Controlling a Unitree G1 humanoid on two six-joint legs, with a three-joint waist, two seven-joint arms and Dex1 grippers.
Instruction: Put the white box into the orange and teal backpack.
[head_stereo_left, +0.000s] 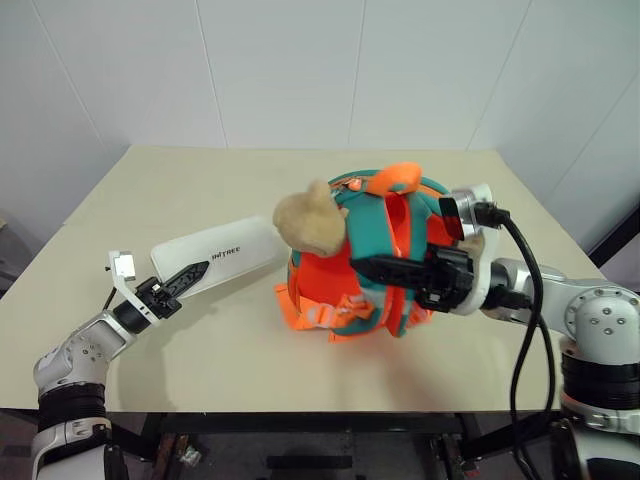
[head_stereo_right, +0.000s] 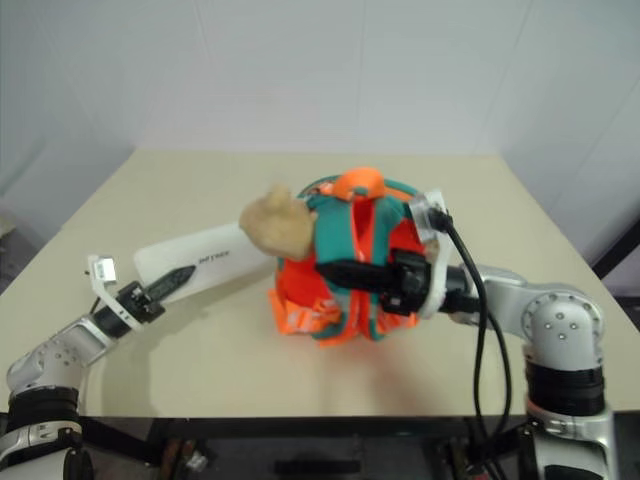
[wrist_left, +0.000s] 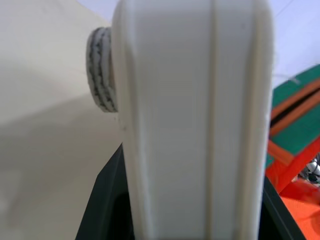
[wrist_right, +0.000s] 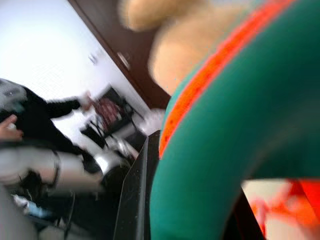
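Note:
The white box (head_stereo_left: 225, 252) lies slanted over the table's left half. Its right end reaches the orange and teal backpack (head_stereo_left: 330, 285), under the tan plush toy (head_stereo_left: 308, 220). My left gripper (head_stereo_left: 190, 272) is shut on the box's left end. In the left wrist view the box (wrist_left: 195, 125) runs between the black fingers (wrist_left: 102, 205). My right gripper (head_stereo_left: 362, 266) reaches across the backpack's front from the right and is shut on a teal strap (wrist_right: 235, 135). The backpack stands mid-table with its orange handle (head_stereo_left: 398, 178) on top.
The beige table (head_stereo_left: 150, 190) has white walls behind it and to the right. A black cable (head_stereo_left: 528, 300) loops off my right wrist. In the right wrist view a person in dark clothes (wrist_right: 35, 112) shows far off.

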